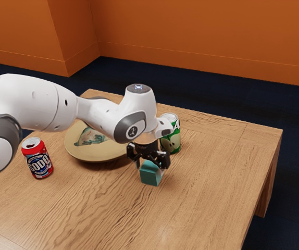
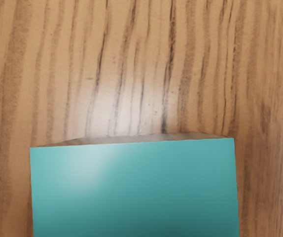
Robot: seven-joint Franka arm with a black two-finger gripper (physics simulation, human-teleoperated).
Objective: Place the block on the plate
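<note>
Reaching in from the exterior view's left, the white arm (image 1: 37, 101) bends at the wrist, its black gripper (image 1: 150, 162) pointing down at the teal block (image 1: 150, 177), off the beige plate (image 1: 79, 152). I cannot tell whether its fingers are clamped or apart.

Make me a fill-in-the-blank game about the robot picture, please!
1. The red can has the word ____ on it.
2. The robot's hand is closer to the ____ can than to the red one.
3. Right at the hand is a blue-green ____.
4. The round thing between the two cans is a ____.

Missing words: SODA; green; block; plate.
</note>
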